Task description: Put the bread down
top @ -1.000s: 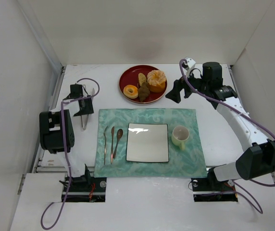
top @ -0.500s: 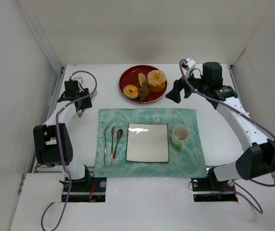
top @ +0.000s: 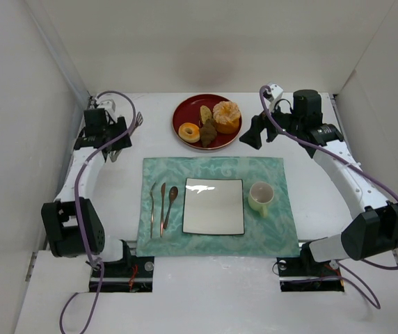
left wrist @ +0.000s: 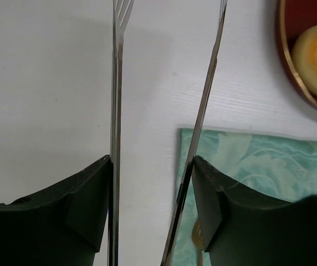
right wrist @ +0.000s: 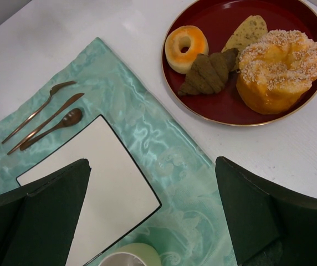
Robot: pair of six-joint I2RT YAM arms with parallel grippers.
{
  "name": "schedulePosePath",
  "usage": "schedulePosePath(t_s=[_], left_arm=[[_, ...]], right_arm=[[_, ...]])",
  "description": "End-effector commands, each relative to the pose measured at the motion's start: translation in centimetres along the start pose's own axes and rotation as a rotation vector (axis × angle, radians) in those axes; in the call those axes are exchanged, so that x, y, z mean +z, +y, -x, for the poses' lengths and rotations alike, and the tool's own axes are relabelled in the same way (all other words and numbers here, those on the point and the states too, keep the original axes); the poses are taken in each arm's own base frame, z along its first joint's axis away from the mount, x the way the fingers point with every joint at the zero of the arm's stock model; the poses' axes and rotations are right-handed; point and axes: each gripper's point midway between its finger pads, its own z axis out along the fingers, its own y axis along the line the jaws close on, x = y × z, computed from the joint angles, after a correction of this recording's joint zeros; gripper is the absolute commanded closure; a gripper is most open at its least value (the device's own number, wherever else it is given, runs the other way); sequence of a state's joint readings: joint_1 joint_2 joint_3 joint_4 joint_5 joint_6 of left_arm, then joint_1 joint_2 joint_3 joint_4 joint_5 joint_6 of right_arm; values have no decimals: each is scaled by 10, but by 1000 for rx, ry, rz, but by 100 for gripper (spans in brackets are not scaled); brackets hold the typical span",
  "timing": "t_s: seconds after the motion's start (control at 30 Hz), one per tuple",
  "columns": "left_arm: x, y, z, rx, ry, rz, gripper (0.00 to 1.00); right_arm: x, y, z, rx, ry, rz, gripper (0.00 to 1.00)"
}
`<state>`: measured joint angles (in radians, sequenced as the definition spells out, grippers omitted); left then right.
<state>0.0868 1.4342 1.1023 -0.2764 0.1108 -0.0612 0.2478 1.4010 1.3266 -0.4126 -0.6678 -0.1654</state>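
Observation:
The bread is a dark brown croissant on the red plate at the back centre. It also shows in the right wrist view, between a ring doughnut and a large sugared bun. My right gripper is open and empty, hovering just right of the red plate; in its wrist view the right gripper is above the placemat. My left gripper is at the back left, part open, holding metal tongs whose two arms stand apart between the fingers.
A pale oval bread lies behind the croissant. On the green placemat are a white square plate, a pale green cup and three pieces of cutlery. White walls enclose the table.
My left arm has risen with the tongs and shifted only slightly back. The right arm has not moved.

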Motion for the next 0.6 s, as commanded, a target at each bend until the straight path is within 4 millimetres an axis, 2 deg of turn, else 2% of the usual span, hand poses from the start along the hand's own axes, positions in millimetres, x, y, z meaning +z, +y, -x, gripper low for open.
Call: schedulePosePath(t_s=[0.0,0.13,0.3,0.4,0.47,0.5,0.53,0.57], left_arm=[[-53,-26,66,6,-188,-108,48],[-92,-65,81,42,-229,-247,48],[-123,-120,74,67,-204,-457,48],[-133,-151,67,81,-186,-558,48],[-133,-164,63,78,-166,-595,48],[-134,-177,58,98,-154,-633,48],[-129,-182,53,104,-133,-641,48],[-128,-187,49,111,-120,-650,48]], right_arm=[[-7,6,15,-49,-44,17,0],[-7,8,15,-49,-45,26,0],[-7,8,15,-49,-45,26,0],[-10,6,18,-54,-49,5,0],[-12,5,16,-55,-49,-8,0],[-12,2,16,-54,-46,-25,0],[-15,2,21,-67,-62,-37,0],[-14,0,17,-61,-54,-45,0]])
